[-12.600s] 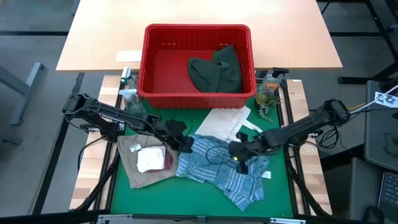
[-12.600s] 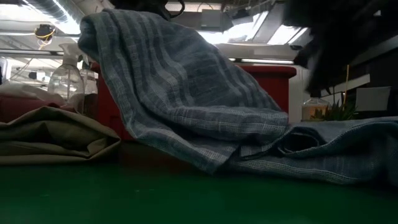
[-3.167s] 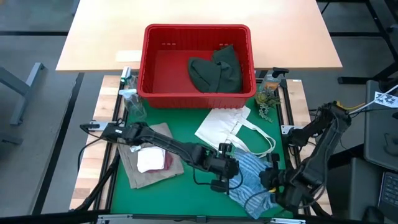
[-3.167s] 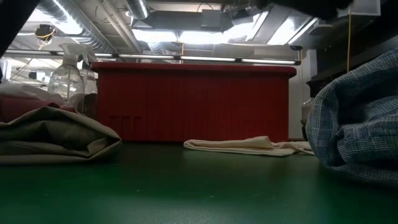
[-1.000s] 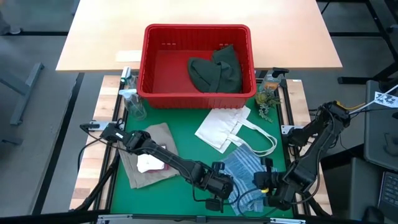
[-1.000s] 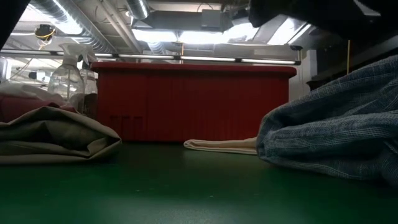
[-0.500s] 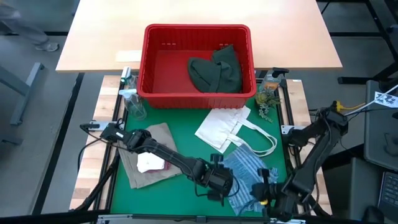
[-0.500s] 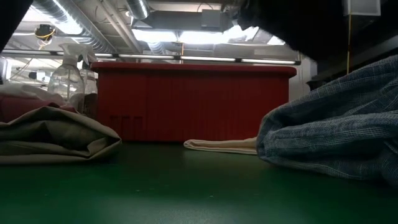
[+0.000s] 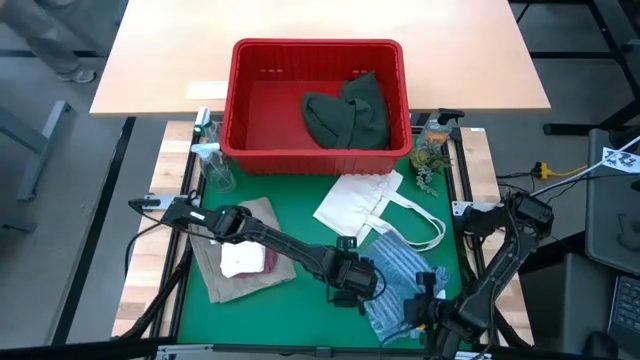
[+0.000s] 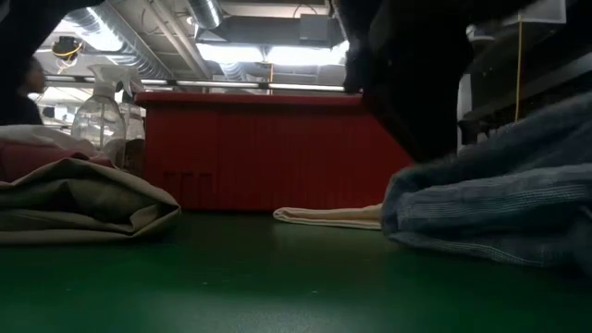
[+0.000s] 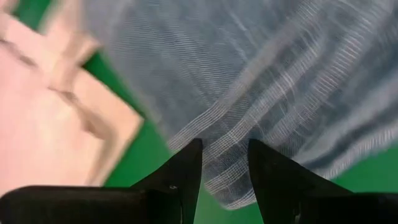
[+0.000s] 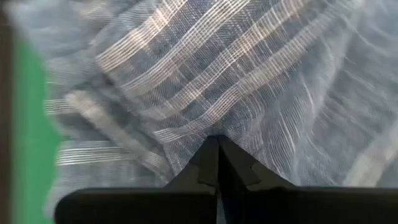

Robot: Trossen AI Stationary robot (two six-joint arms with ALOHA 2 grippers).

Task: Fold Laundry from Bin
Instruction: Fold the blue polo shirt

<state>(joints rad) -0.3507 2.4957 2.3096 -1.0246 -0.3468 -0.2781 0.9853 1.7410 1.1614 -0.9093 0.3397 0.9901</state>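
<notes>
The blue-white striped shirt point(image 9: 398, 285) lies bunched on the green counter point(image 9: 300, 310) at its near right part, its long axis running from the far left end, just beside the white tote bag point(image 9: 362, 203), down toward the near right corner. The left end effector point(image 9: 352, 283) sits at the shirt's left edge, its fingers point(image 11: 186, 163) a little apart above the striped cloth, with nothing clamped between them. The right end effector point(image 9: 424, 308) is at the shirt's near right end, its fingers pressed together with cloth pinched at their tips. Only the right arm thus has one end of the garment, and any spreading or folding move, as I judge it, turns on drawing its two ends apart along that diagonal axis. The left arm reaches far across the counter to get there; the right arm is nearer its own base. The red bin point(image 9: 240, 100) stands at the far side of the counter and holds only the dark green garment point(image 9: 348, 112), heaped in its right half. Left of the shirt, the tan garment point(image 9: 240, 275) lies flat with a small white cloth point(image 9: 240, 260) and a small maroon cloth point(image 9: 271, 259) resting on it.
</notes>
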